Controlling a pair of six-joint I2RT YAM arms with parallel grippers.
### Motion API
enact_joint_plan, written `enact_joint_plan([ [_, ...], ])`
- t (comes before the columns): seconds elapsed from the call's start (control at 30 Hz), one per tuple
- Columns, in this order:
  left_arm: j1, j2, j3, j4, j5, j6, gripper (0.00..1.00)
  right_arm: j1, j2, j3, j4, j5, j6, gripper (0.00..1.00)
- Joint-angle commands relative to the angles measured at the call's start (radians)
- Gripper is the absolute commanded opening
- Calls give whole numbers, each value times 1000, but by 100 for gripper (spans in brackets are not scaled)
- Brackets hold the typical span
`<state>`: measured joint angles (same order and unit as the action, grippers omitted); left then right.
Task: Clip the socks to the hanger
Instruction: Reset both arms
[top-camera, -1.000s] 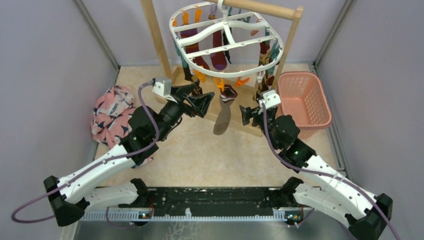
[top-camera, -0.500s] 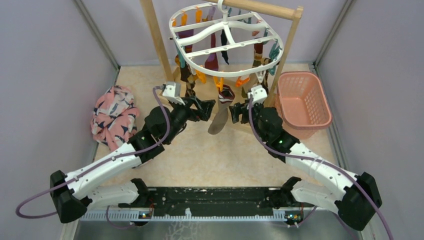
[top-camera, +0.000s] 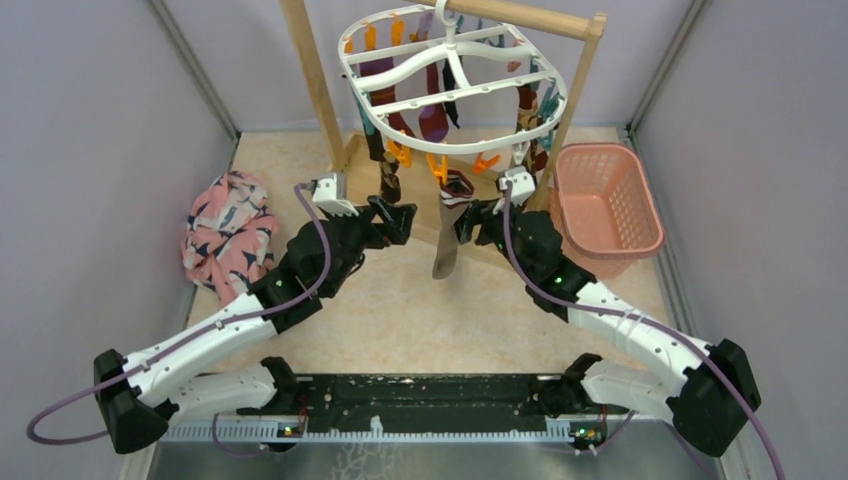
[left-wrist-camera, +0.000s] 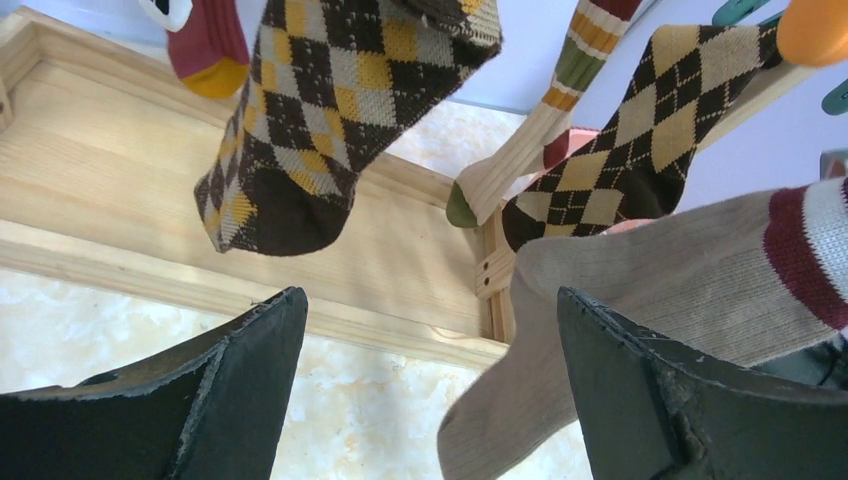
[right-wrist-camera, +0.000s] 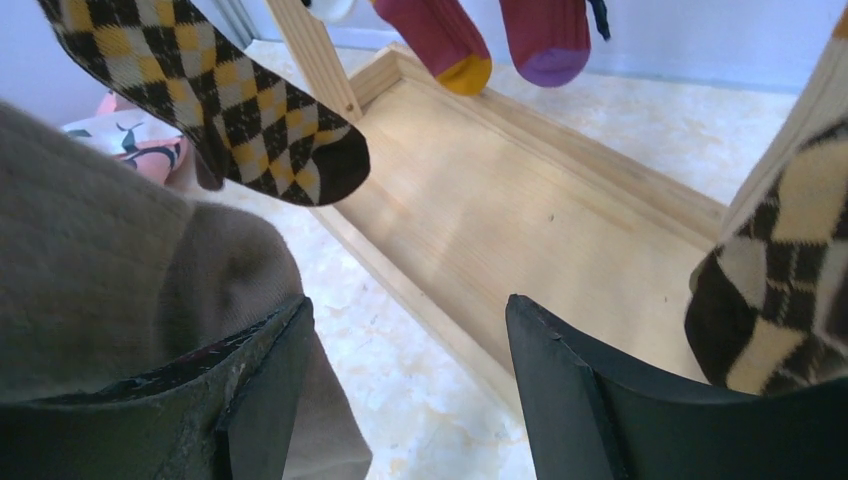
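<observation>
Jaws wide apart on left gripper (left-wrist-camera: 430, 300) and right gripper (right-wrist-camera: 410, 300), grey-brown sock (right-wrist-camera: 120, 260) against one right-hand finger.

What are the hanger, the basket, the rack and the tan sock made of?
The hanger looks like plastic: white, smooth, a little shiny, moulded in thin bars. The basket is probably plastic too: pink, with a moulded lattice wall. The rack is wood: pale, with grain lines showing on its base. The tan sock is knitted fabric: matte, with fine ribs along it.
</observation>
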<state>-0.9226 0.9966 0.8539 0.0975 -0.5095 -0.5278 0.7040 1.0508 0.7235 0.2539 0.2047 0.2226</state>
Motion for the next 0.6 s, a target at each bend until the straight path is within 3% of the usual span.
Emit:
enact_joint_plan([
  [0.0,2,-28,-19,46,-18,28,98,-5,-112,-66,-2,15,54,70],
  [0.57,3,88,37,37,22,50,98,-7,-197,-156,-35,98,18,70],
])
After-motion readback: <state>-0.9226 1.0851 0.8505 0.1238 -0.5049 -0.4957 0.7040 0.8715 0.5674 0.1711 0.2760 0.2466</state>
